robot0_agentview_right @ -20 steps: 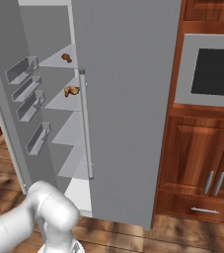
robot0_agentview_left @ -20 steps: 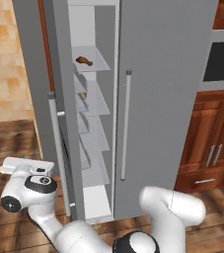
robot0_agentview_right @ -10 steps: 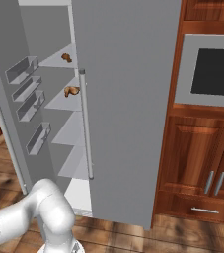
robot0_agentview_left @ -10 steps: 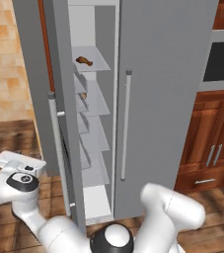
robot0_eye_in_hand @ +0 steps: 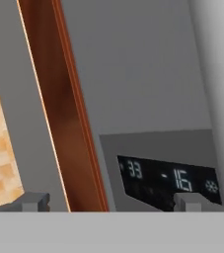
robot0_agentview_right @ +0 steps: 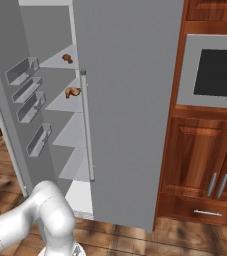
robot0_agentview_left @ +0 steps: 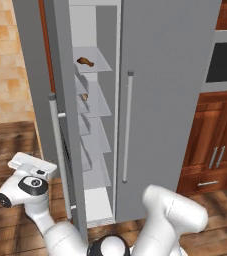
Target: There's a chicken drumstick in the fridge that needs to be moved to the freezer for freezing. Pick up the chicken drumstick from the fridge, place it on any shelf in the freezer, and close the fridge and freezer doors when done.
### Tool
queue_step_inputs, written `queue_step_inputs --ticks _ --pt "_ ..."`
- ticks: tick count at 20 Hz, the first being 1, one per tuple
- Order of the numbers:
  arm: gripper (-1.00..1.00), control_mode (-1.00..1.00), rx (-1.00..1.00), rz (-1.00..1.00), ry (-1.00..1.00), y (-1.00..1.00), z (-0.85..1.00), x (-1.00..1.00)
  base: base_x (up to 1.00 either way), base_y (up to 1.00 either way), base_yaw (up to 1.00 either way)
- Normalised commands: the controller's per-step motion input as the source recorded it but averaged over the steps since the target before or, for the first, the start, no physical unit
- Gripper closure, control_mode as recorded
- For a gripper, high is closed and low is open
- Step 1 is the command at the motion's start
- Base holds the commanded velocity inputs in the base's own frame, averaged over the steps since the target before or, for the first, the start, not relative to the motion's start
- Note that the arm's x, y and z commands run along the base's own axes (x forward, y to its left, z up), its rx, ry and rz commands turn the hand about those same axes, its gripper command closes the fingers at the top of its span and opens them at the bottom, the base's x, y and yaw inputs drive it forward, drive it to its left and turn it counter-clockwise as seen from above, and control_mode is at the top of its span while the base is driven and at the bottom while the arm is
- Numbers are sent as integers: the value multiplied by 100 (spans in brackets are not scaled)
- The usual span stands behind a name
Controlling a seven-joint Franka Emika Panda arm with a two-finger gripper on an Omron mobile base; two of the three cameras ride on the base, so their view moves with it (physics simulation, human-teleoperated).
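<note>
The small brown chicken drumstick (robot0_agentview_left: 85,61) lies on the narrow grey freezer's (robot0_agentview_left: 93,150) top white shelf; the wide fridge door (robot0_agentview_left: 170,90) is shut. The empty, wide-open pincer (robot0_eye_in_hand: 111,201) faces the open freezer door (robot0_eye_in_hand: 148,99), which I judge remains to close.

Open gap at frame center into freezer (robot0_agentview_left: 97,125); swung-out freezer door (robot0_agentview_left: 60,100) blocking lower left approach.
</note>
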Motion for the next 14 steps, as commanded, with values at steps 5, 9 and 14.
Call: queue_step_inputs --ticks 5,9,14 --pt "-100 -100 1 -1 0 -41 -10 35 0 0 0" --pt "-100 -100 3 0 -2 -41 -1 1 0 0 0" --pt "-100 -100 8 -1 -5 -73 0 -12 0 0 0"
